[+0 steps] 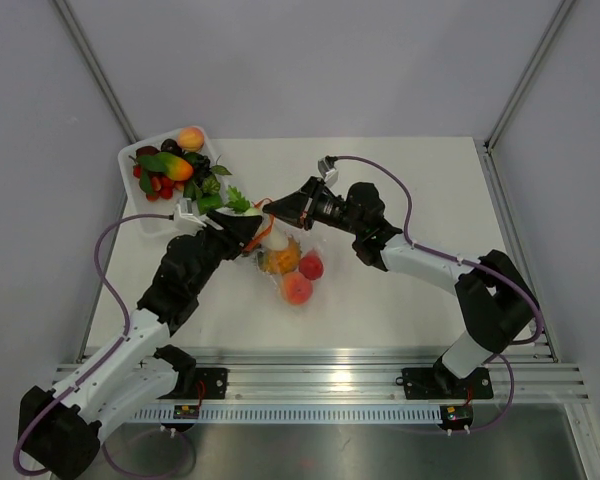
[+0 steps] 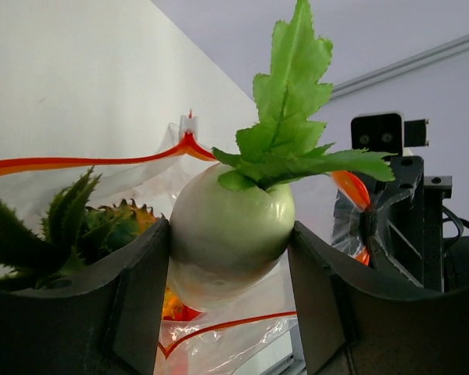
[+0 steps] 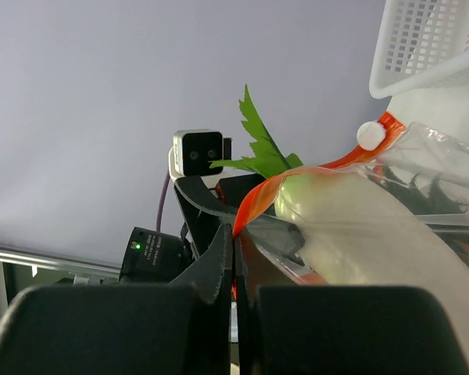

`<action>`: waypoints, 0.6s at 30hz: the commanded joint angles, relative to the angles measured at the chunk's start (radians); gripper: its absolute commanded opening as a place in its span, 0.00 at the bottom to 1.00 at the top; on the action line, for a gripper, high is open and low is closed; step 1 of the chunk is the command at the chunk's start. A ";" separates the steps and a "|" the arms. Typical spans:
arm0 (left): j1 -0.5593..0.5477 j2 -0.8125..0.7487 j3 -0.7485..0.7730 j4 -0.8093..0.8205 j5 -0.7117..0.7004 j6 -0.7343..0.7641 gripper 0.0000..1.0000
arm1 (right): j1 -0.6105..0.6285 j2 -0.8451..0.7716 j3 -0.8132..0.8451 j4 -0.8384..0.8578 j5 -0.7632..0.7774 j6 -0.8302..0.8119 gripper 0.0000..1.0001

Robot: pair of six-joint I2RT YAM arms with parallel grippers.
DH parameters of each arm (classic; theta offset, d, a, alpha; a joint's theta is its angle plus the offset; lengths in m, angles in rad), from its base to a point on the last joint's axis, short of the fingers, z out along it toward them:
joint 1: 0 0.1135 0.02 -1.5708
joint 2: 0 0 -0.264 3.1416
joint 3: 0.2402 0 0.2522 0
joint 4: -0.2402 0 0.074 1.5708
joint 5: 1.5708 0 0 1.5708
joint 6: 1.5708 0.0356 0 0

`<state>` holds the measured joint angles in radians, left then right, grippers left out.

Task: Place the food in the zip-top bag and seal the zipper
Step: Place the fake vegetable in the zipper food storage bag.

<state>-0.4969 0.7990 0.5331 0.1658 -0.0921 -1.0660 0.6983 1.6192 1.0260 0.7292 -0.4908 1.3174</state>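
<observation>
Sitting clamped inside the left claw (image 2: 228, 233): white radish (image 2: 238, 207).

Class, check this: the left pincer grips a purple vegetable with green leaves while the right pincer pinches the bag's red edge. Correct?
No: the left wrist view shows the vegetable in the left pincer is white, not purple. The leaves are green; the right pincer does pinch the red edge.

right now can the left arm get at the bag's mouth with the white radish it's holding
Probably yes. The right fingers pinch the red zipper and hold the bag with its mouth lifted open, and the radish in the left fingers sits at that opening with nothing between.
</observation>
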 commanded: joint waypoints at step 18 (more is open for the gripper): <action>-0.008 -0.069 0.151 -0.293 0.198 0.285 0.99 | -0.005 -0.008 0.013 0.067 0.003 -0.003 0.00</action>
<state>-0.4980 0.7784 0.5854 -0.0673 0.0555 -0.8852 0.6983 1.6440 1.0260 0.7288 -0.4908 1.3201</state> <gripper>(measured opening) 0.987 0.010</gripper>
